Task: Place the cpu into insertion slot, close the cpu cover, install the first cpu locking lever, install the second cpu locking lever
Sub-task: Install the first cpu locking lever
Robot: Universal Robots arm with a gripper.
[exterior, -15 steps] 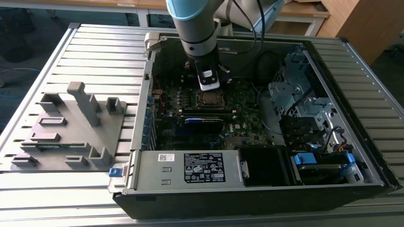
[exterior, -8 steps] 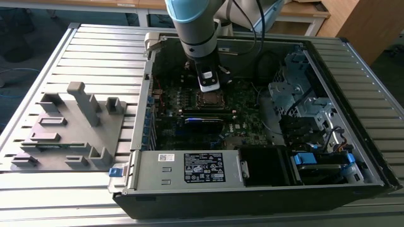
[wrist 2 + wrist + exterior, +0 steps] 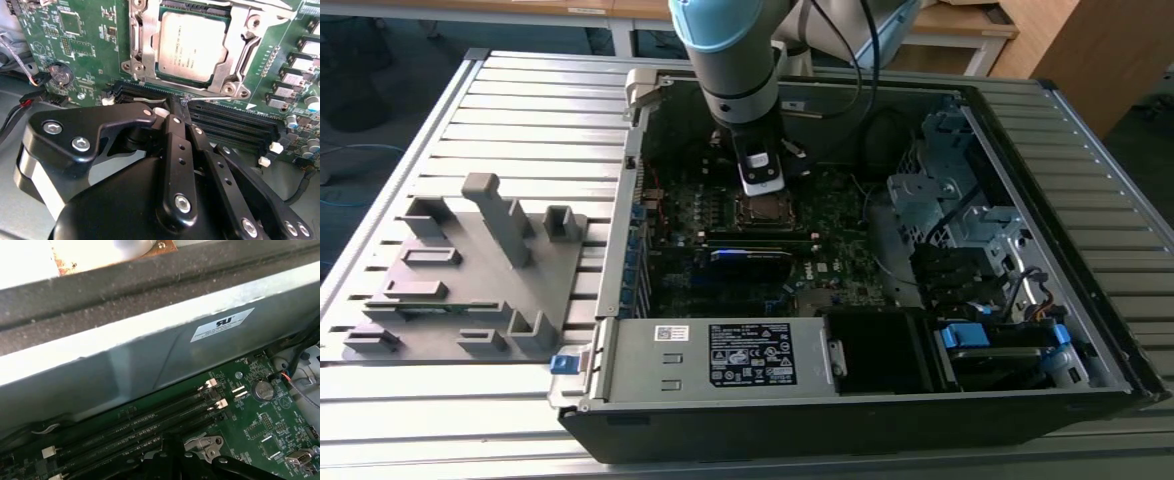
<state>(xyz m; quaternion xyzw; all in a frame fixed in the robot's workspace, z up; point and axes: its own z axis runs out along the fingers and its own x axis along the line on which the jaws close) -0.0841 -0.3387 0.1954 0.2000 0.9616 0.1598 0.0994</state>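
One cpu (image 3: 192, 45) lies within one cpu cover (image 3: 149, 47), one end effector (image 3: 181, 104) pinched closed nearby.

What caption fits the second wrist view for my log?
Claw by the memory slots, next to the cpu cover framing the seated cpu.

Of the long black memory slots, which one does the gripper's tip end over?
The slot next to the cpu: in the second wrist view the gripper ends over it; the others lie farther from the cpu.
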